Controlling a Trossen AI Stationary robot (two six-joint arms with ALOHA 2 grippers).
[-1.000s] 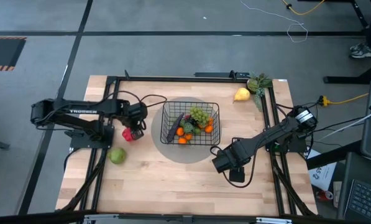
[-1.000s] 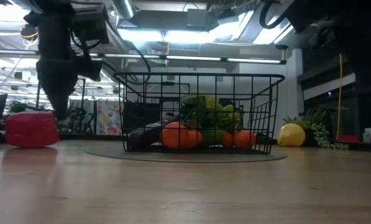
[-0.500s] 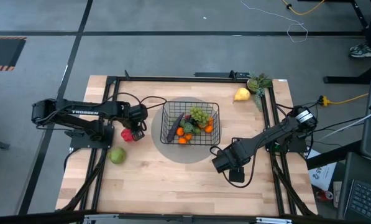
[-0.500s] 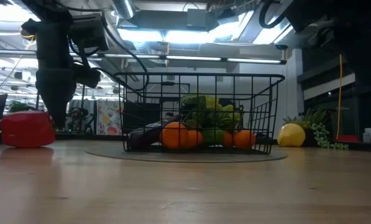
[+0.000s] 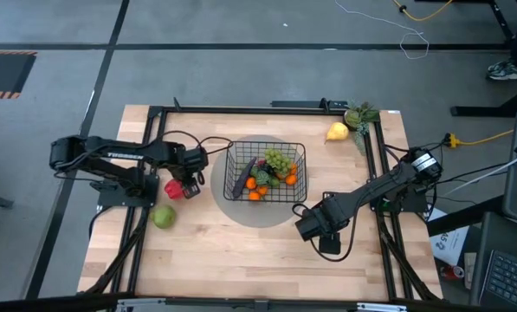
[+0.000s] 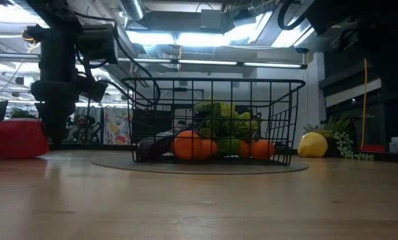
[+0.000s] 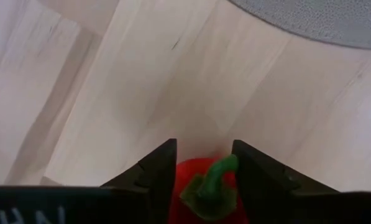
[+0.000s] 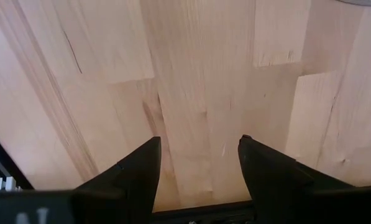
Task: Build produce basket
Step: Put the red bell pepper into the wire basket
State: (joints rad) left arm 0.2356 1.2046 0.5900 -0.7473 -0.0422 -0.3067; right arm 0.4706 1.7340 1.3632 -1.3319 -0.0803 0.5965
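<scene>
On the wooden worktop (image 5: 241,251), my left claw (image 7: 204,163) sits open around the red pepper (image 5: 172,187), beside the basket (image 5: 265,173). Next I squeeze, lift, and drop it in. My right claw (image 8: 197,163) waits open.

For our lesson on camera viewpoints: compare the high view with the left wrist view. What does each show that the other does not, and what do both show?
Only the high view shows the basket of produce, the green apple, the yellow pear and the right tool waiting over bare table. Only the left wrist view shows the red pepper's green stem between the left tool's fingers. Both show the red pepper, the left tool and the wooden table.
</scene>
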